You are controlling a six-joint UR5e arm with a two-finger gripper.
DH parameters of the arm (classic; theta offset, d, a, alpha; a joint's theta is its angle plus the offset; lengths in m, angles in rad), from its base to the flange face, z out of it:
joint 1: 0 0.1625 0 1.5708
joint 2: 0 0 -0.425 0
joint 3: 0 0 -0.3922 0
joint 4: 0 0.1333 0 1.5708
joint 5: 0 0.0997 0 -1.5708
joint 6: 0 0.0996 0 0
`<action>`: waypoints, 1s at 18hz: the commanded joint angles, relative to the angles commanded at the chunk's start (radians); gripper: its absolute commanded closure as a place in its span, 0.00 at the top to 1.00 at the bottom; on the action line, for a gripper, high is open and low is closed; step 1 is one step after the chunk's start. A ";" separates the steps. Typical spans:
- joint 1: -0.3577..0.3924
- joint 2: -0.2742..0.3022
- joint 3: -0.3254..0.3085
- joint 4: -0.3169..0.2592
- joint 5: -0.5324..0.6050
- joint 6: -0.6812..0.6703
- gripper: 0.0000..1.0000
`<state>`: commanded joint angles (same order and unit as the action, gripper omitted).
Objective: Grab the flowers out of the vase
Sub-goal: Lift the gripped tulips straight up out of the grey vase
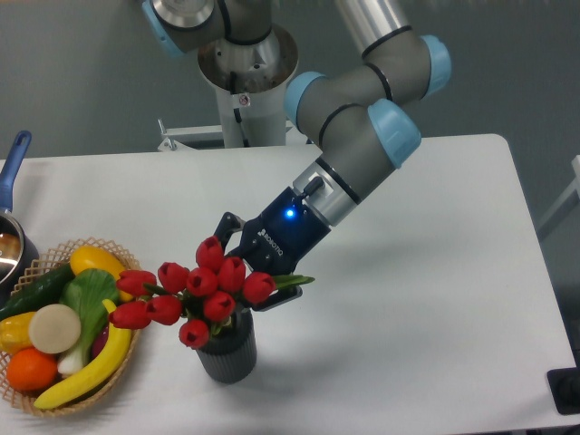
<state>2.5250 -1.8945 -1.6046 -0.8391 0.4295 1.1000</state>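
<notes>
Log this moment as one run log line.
phase: lifting | gripper: shut on flowers | flowers: stems in vase, not clear | vase: upright on table
</notes>
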 joint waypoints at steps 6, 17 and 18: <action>-0.002 0.014 0.071 0.000 0.000 -0.127 0.47; 0.008 0.041 0.137 -0.002 -0.025 -0.253 0.44; 0.011 0.041 0.140 -0.002 -0.023 -0.253 0.44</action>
<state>2.5356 -1.8530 -1.4650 -0.8406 0.4065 0.8468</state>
